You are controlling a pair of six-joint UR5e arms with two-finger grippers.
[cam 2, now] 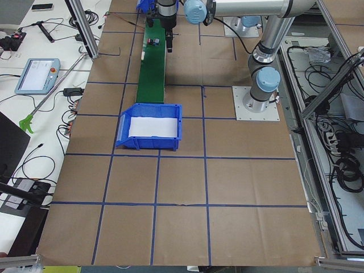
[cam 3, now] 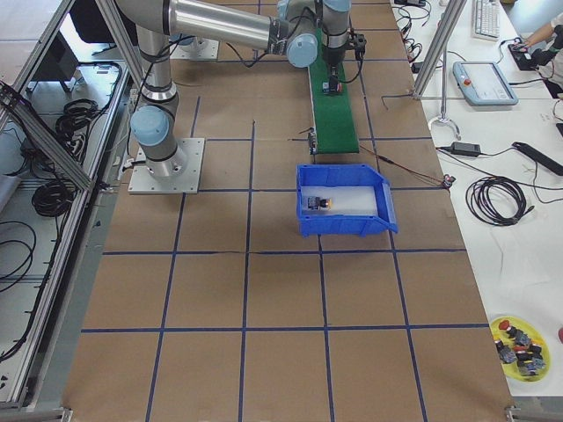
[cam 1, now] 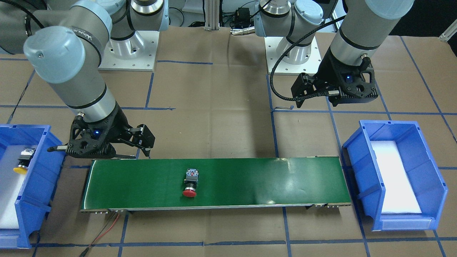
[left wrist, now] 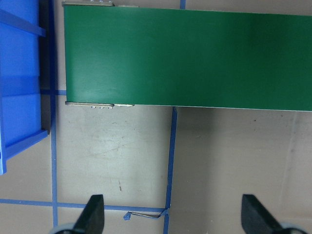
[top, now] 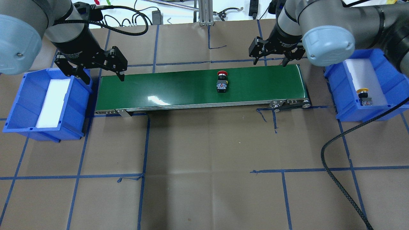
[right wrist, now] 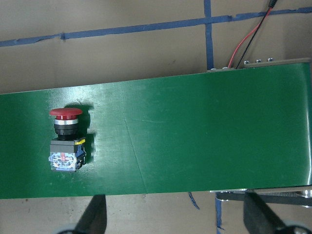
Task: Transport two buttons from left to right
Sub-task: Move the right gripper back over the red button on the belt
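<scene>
The red button [top: 222, 81] lies on its side on the green conveyor belt [top: 179, 89], right of the belt's middle; it also shows in the front view [cam 1: 190, 182] and the right wrist view [right wrist: 66, 139]. The yellow button [top: 364, 95] lies in the right blue bin [top: 339, 95], also seen in the front view [cam 1: 23, 161]. My right gripper [top: 270, 62] is open and empty, beyond the belt's far edge near its right end, right of the red button. My left gripper [top: 103, 76] is open and empty at the belt's left end.
The left blue bin [top: 19, 95] holds only a white foam pad. A red-and-black wire [cam 1: 107, 228] runs from the belt's right end. A black cable [top: 335, 179] hangs over the paper-covered table at the right. Blue tape lines mark the table.
</scene>
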